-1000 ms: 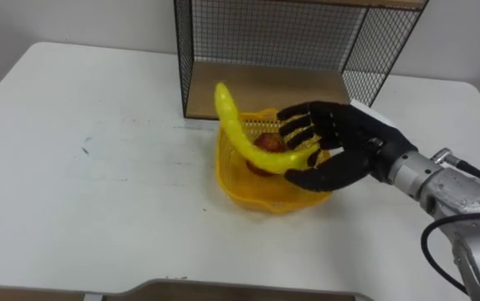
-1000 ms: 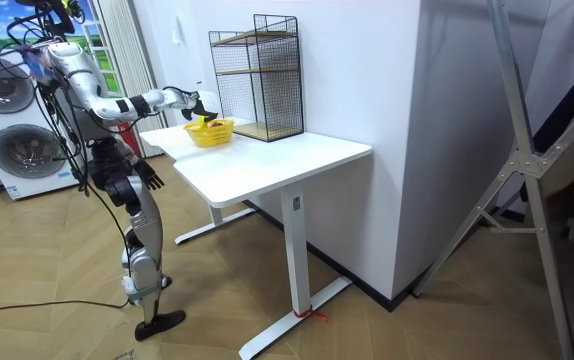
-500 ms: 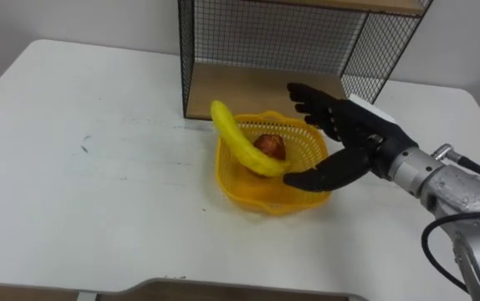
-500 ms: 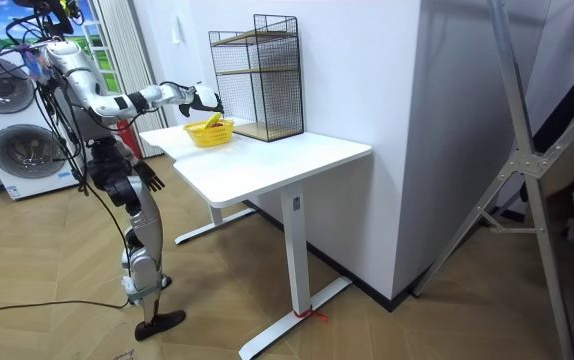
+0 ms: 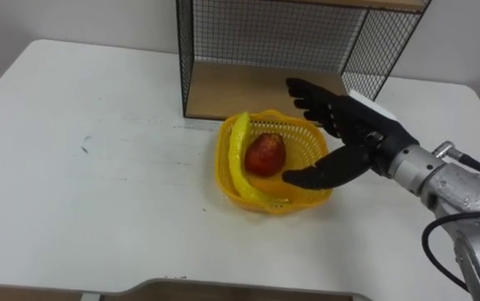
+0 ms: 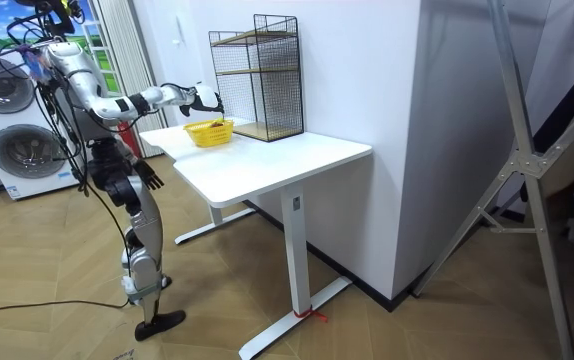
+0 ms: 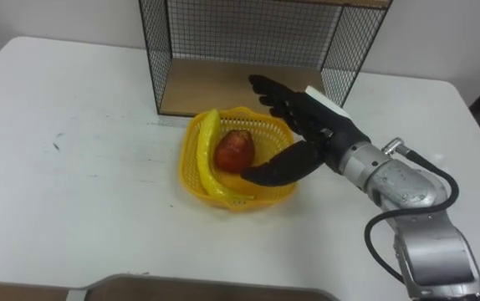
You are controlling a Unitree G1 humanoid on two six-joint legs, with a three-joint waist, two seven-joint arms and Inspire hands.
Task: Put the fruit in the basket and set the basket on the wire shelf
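Yellow basket (image 5: 305,199): stands on the white bench (image 5: 81,192), just in front of the wire shelf's open side, and is not on the shelf.
Banana (image 5: 237,159): inside the basket, curved along its left wall and round toward the near wall, with its upper end resting at the far-left rim.
Red apple (image 5: 265,154): inside the basket, in the middle, just right of the banana and touching or nearly touching it.
Right hand (image 5: 353,138): released and holding nothing. It hangs at the basket's right side with its palm turned toward the fruit.
Fingers (image 5: 307,94): straight and spread, reaching over the basket's far-right rim toward the shelf.
Thumb (image 5: 307,177): stretched out over the basket's near-right part; I cannot tell if it touches the rim.
Wire shelf (image 5: 248,88): black mesh with a wooden floor, directly behind the basket, its lower level bare.
Left hand (image 6: 150,178): hangs low by the robot's hip, well away from the basket; I cannot tell its state from here.
Robot: stands at the bench's long side, facing the basket, right arm held out over it.
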